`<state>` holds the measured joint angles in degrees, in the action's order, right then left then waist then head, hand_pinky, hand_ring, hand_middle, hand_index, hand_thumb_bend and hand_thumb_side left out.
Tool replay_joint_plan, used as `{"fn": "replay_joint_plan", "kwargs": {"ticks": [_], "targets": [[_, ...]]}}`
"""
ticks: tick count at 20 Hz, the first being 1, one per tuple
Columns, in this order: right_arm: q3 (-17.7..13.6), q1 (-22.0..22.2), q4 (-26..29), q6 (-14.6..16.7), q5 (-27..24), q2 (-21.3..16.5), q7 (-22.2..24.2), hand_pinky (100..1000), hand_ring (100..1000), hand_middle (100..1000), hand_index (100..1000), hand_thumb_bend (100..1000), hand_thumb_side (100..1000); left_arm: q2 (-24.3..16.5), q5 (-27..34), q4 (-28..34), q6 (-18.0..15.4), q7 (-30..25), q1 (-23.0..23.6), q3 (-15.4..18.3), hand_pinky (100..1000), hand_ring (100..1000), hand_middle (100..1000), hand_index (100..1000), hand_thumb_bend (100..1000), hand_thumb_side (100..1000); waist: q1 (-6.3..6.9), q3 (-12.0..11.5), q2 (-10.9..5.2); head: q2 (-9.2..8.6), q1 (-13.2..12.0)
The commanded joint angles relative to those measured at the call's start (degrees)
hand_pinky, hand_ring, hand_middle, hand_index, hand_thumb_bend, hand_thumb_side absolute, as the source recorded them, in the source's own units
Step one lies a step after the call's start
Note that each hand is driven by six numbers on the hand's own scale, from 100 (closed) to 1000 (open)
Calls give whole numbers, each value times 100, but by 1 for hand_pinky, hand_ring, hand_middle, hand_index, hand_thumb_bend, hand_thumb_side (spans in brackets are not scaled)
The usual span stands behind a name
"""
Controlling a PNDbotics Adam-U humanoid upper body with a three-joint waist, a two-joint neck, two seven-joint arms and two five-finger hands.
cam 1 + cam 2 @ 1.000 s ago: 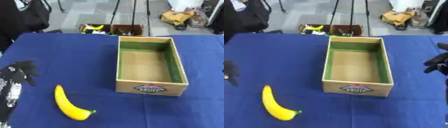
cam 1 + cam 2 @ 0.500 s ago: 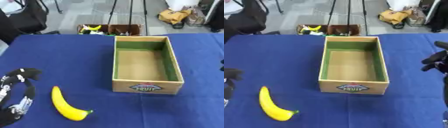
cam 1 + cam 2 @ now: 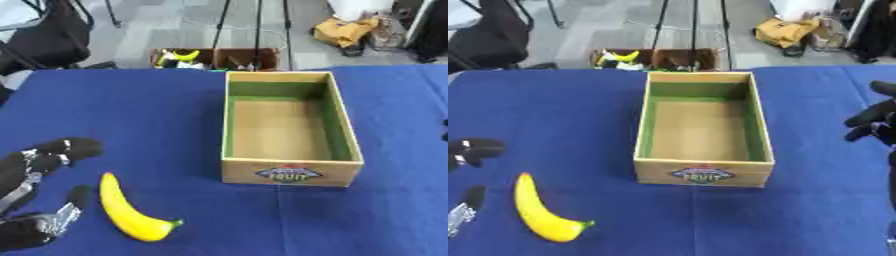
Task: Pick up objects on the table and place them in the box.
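Your left hand [image 3: 39, 192] hovers above the left edge of the blue table [image 3: 140, 115], fingers spread apart and relaxed, holding nothing; its fingertips hover near the banana [image 3: 129, 210] without touching it. The banana lies flat on the cloth near the front left, its green-tipped end pointing right toward you, well to the left of the box [image 3: 289, 127]. The box stands in the middle of the table, a cardboard tray with green inner walls and a fruit label on its near side, and nothing shows inside it. Your right hand [image 3: 875, 122] shows at the right edge in the right eye view, apart from the box, fingers loosely bent and gripping nothing, well above the table surface.
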<state>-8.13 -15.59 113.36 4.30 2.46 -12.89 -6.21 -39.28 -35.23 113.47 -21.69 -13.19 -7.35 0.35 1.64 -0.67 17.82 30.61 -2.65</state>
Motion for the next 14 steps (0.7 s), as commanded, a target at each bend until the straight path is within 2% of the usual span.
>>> {"fn": "replay_joint_plan", "kwargs": {"ticks": [1, 3, 6, 8, 10, 14], "targets": [[1, -42, 50, 12, 43, -96, 26, 397, 508, 438, 768, 100, 956, -583, -161, 112, 154, -183, -92, -143, 626, 808, 839, 922, 105, 800, -4, 22, -78, -23, -29], [5, -43, 46, 14, 42, -93, 31, 397, 508, 438, 768, 100, 957, -741, -130, 112, 263, -268, -154, -215, 634, 814, 849, 924, 142, 791, -10, 38, -70, -22, -35], [9, -48, 40, 19, 39, -96, 37, 397, 508, 438, 768, 100, 957, -903, -103, 112, 348, -472, -230, -339, 651, 825, 883, 936, 247, 779, -17, 57, -60, -21, -46], [10, -47, 35, 22, 38, -102, 39, 397, 508, 438, 768, 100, 957, -1027, -109, 112, 344, -623, -265, -407, 656, 828, 885, 939, 277, 786, -15, 63, -57, -21, -49], [15, -41, 31, 22, 38, -106, 46, 397, 508, 438, 768, 100, 955, -1181, -135, 112, 307, -769, -283, -479, 684, 840, 895, 949, 390, 822, -6, 64, -55, -21, -54], [24, -33, 24, 22, 37, -115, 62, 397, 508, 438, 768, 100, 954, -1494, -177, 112, 210, -972, -334, -605, 713, 851, 890, 943, 486, 853, 8, 70, -55, -18, -65]]}}
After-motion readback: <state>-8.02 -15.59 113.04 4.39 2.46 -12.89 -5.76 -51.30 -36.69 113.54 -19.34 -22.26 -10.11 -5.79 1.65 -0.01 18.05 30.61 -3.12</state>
